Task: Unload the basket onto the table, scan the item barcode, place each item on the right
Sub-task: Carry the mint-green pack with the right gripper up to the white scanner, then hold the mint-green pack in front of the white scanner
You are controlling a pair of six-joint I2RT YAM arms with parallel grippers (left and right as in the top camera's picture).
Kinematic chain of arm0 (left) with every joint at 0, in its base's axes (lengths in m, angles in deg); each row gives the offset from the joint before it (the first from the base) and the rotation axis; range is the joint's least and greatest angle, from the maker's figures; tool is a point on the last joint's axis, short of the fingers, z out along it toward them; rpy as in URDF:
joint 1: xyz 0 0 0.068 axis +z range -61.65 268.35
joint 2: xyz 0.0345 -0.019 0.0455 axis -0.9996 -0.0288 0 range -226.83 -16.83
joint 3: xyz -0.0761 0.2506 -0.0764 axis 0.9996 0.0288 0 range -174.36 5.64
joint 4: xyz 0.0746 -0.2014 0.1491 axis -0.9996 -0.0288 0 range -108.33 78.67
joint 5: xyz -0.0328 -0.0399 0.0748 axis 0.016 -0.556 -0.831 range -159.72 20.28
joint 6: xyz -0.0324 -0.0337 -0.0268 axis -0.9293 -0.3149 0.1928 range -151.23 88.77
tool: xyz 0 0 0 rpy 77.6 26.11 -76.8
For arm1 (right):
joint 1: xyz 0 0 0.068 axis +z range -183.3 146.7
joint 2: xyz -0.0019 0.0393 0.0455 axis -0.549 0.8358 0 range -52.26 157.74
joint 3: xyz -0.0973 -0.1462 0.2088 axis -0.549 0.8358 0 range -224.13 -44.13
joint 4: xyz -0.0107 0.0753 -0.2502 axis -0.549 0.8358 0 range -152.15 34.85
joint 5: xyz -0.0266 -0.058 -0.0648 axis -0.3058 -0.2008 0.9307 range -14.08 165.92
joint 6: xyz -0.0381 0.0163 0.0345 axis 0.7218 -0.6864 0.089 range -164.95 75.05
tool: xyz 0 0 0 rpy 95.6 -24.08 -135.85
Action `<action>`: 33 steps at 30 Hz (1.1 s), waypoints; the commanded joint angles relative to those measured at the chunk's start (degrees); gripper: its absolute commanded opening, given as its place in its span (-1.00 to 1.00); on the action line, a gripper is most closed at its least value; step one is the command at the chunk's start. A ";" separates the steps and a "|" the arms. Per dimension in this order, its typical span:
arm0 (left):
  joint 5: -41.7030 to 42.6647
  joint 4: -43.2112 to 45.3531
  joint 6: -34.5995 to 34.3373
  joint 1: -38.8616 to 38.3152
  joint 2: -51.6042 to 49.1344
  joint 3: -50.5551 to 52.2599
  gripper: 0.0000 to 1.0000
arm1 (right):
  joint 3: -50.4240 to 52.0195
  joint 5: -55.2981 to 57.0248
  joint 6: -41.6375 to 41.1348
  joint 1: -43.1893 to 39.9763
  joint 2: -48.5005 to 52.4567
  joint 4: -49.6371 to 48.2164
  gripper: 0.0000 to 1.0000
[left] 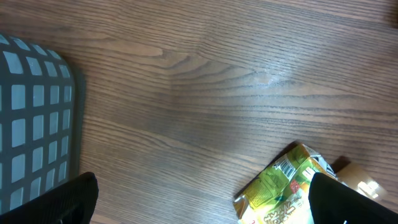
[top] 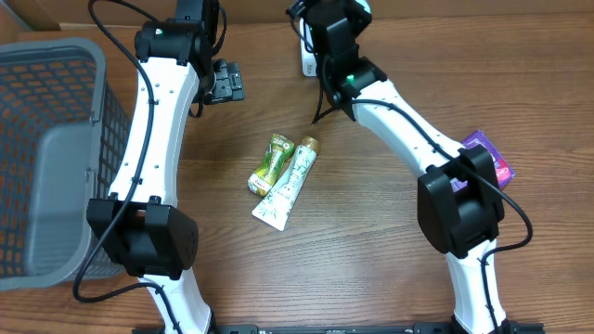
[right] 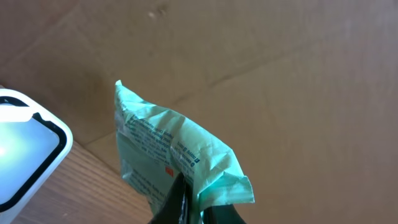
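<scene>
On the wooden table [top: 371, 278], a grey basket [top: 46, 158] sits at nine o'clock. The left gripper [top: 225, 82] hangs at eleven, jaws spread wide over bare wood. At twelve the right gripper [right: 189, 208] pinches a mint-green packet [right: 161, 143], with the white scanner [right: 25, 155] at its nine o'clock.

The wooden table [top: 371, 250] bears a white tube [top: 290, 183] near its middle. A green pouch [top: 269, 164] lies just left of the tube, a grey mesh basket [top: 46, 158] far left, a purple packet [top: 492, 153] well right, and a white scanner [right: 25, 143] beyond the tube.
</scene>
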 commanded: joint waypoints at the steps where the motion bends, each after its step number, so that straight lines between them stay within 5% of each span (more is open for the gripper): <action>1: -0.55 0.07 0.42 -0.07 1.09 -0.90 0.99 | -1.14 -0.76 9.20 0.37 2.25 -2.80 -0.93; 23: -0.55 0.04 0.39 -0.13 1.09 -0.90 0.99 | -0.98 -8.02 9.57 1.51 5.73 -2.21 -0.93; 33: -0.55 0.07 0.42 -0.13 1.09 -0.90 0.99 | -0.98 -7.34 18.53 -0.31 7.54 -7.28 -0.92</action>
